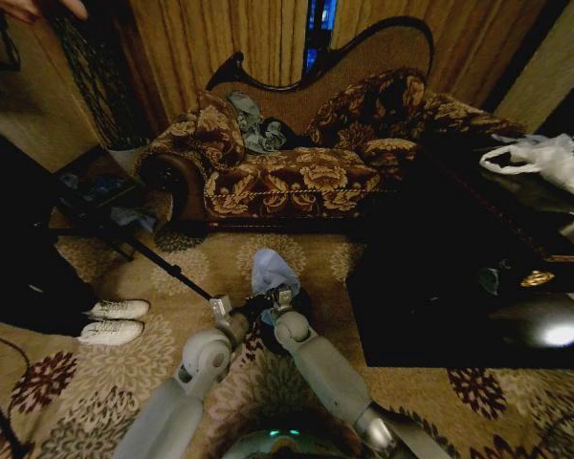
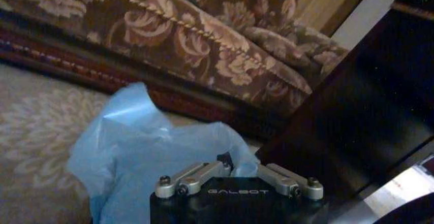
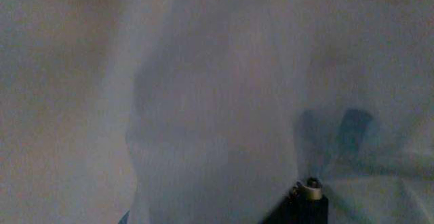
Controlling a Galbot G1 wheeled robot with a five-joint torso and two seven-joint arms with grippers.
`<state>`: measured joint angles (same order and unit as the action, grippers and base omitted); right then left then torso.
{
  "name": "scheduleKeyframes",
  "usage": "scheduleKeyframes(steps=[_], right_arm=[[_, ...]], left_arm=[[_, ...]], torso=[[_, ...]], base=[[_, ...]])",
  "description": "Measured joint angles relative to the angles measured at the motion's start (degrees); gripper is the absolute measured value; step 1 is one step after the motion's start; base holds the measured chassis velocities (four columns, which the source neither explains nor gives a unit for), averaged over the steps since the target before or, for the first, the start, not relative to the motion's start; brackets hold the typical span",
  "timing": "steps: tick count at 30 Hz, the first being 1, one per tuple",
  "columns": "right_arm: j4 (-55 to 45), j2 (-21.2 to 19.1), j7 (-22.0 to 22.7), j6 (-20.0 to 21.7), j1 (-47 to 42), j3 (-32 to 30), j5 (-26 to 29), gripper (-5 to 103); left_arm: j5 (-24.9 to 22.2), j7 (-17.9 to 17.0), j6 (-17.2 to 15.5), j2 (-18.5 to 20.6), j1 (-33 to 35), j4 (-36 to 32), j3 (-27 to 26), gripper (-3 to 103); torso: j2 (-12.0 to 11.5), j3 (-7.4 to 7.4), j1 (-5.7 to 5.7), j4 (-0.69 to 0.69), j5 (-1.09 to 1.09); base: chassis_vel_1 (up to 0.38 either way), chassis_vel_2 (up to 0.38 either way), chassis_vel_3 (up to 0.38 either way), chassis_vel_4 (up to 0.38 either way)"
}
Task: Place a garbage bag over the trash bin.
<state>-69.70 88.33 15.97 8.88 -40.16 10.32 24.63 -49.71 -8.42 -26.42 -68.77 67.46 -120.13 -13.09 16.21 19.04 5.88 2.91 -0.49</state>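
Both tools are meeting over the trash bin on the carpet: the left tool is pinching the garbage bag (crumpled upward); the right tool's grip I cannot tell.

"GALBOT" on left gripper housing

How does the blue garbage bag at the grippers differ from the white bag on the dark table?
The garbage bag is pale blue, translucent film; the white bag looks opaque with a loop handle. The garbage bag is low over the carpet at the left gripper and right gripper; the white bag lies untouched on the table to the right. Both are thin, wrinkled plastic.
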Motion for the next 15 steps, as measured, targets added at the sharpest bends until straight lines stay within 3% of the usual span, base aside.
scheduleKeyframes(steps=[5,15], right_arm=[[-0.22,-1.52,-0.69,0.57,-0.04,0.13,-2.30,0],[-7.66,-8.57,-0.88,7.51,-0.67,5.44,-2.39,0]], left_arm=[[0.44,1.63,1.20,0.11,0.02,-0.30,-0.30,0],[0.35,2.02,1.85,0.99,0.23,-2.99,-1.50,0]], torso=[[0.00,0.00,0.00,0.00,0.00],[0.00,0.00,0.00,0.01,0.01]], base=[[0.000,0.000,0.000,0.000],[0.000,0.000,0.000,0.000]])
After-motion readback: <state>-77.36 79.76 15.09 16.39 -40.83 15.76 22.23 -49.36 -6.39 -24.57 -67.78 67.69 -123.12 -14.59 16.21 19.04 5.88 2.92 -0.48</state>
